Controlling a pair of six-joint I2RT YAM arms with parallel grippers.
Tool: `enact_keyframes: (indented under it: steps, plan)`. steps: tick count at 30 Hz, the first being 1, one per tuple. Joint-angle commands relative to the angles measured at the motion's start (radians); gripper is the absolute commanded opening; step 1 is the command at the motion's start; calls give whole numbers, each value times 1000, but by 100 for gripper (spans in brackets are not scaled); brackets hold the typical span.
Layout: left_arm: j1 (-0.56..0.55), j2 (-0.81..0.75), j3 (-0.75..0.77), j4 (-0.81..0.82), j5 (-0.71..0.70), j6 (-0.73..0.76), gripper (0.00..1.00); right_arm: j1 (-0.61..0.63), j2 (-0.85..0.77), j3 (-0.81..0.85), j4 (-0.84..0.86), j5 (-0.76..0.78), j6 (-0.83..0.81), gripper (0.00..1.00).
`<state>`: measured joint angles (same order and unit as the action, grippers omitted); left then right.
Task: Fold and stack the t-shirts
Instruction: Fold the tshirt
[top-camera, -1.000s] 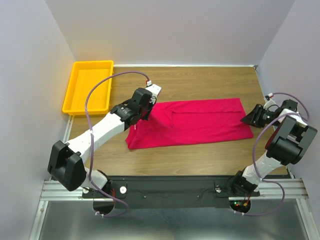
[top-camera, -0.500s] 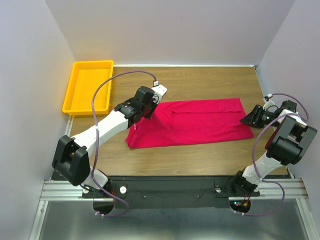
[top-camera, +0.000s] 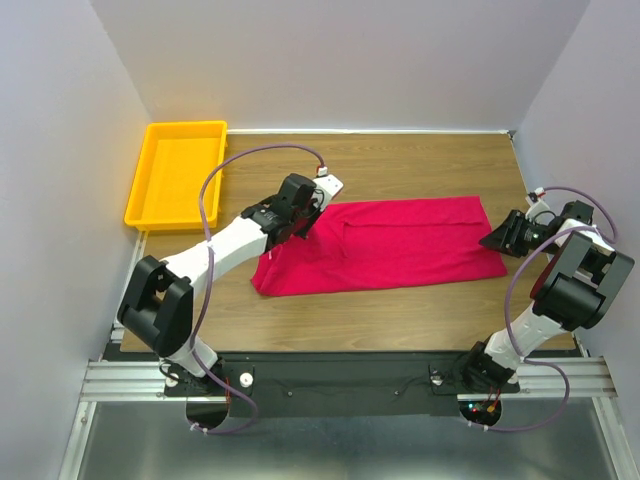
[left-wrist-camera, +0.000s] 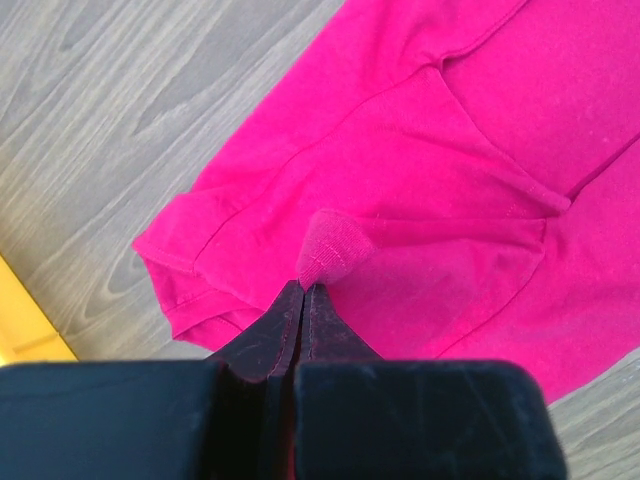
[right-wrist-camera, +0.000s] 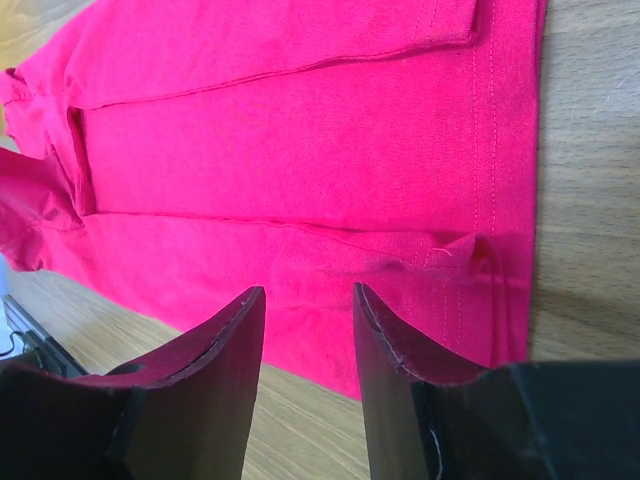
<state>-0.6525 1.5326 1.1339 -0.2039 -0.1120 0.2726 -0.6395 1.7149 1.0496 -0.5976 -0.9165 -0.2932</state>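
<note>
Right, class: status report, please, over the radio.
Left gripper shut on pinch of red t-shirt. Right gripper open, empty, at its right edge. Yellow tray far left, not in the way.

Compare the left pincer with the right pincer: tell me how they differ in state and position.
The left pincer is shut on a pinch of the t-shirt; the right pincer stands open, gripping nothing. The left pincer sits at the shirt's left end, the right pincer at its right hem. Both are black and over the same shirt.

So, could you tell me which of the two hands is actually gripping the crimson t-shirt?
The left hand, shut on a pinch of the crimson-red fabric t-shirt; the right hand stands open, gripping nothing.
</note>
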Motion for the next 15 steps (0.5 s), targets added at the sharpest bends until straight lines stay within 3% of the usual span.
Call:
enact_keyframes:
  steps: [1, 15]
  plan:
    - [4, 6, 13, 52, 21, 31, 0, 6, -34, -8, 19, -22, -21, 47]
    - [4, 72, 50, 83, 60, 62, 0, 6, -32, -10, 19, -22, -24, 47]
